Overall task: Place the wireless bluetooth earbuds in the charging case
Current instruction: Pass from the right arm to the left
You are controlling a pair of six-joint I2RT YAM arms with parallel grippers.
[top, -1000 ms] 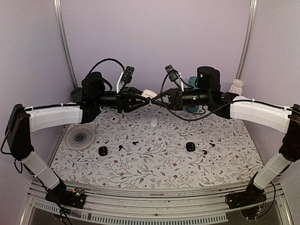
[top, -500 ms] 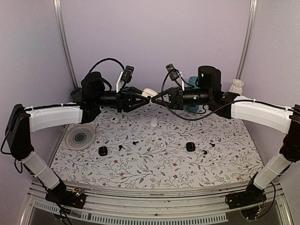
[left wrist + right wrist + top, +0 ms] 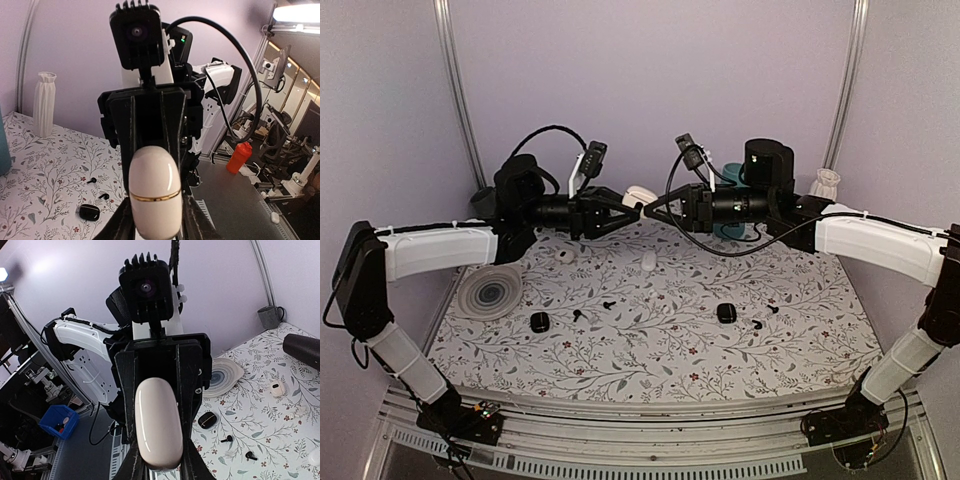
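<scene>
A glossy white charging case (image 3: 638, 196) with a gold seam (image 3: 155, 192) hangs in the air above the back of the table, held by my right gripper only. My left gripper (image 3: 630, 208) and my right gripper (image 3: 652, 208) face each other tip to tip, the right one shut on it, the left still part open around it. The right wrist view shows the case's smooth side (image 3: 159, 427). Black earbuds lie on the floral mat: two left of centre (image 3: 609, 303) (image 3: 577, 315) and two to the right (image 3: 772, 309) (image 3: 757, 324). I cannot make out any white earbuds.
Black cases (image 3: 539, 321) (image 3: 726, 313) lie on the mat, as do a white case (image 3: 648, 261) and a small white item (image 3: 564, 256). A ringed plate (image 3: 490, 291) sits at the left. A white vase (image 3: 826, 184) and a teal cup (image 3: 730, 176) stand at the back right.
The left jaws have drawn in a little on the white case. The right arm has shifted slightly to the right. The case stays between both grippers.
</scene>
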